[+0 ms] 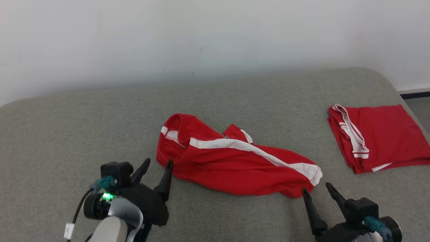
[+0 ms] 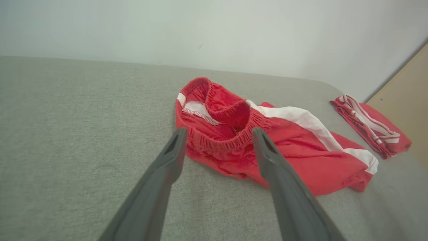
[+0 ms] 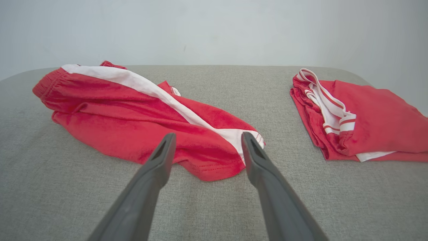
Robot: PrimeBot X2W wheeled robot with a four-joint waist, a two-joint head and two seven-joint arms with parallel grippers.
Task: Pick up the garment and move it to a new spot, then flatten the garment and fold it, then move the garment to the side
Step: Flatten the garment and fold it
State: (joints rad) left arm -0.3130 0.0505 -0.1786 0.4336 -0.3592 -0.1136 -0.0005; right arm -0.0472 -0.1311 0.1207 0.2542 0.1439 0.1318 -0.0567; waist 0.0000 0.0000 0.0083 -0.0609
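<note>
Red shorts (image 1: 235, 164) crumpled mid-frame on grey cushion (image 1: 67, 134); I judge them light, limp, easily bunched. Left tool (image 1: 159, 162) spread wide at waistband (image 2: 227, 142), right tool (image 1: 315, 188) wide at leg hem (image 3: 217, 169): my grasp points.

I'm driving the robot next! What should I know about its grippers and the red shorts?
Left gripper: open, empty, by the waistband end of the crumpled red shorts with a white side stripe.
Right gripper: open, empty, by the leg-hem end.
The shorts lie mid grey fabric cushion; a folded red and white garment sits apart on the right.
Done: shorts not yet flattened or folded.
Left: grasp, lift, move, flatten, fold, set aside.
</note>
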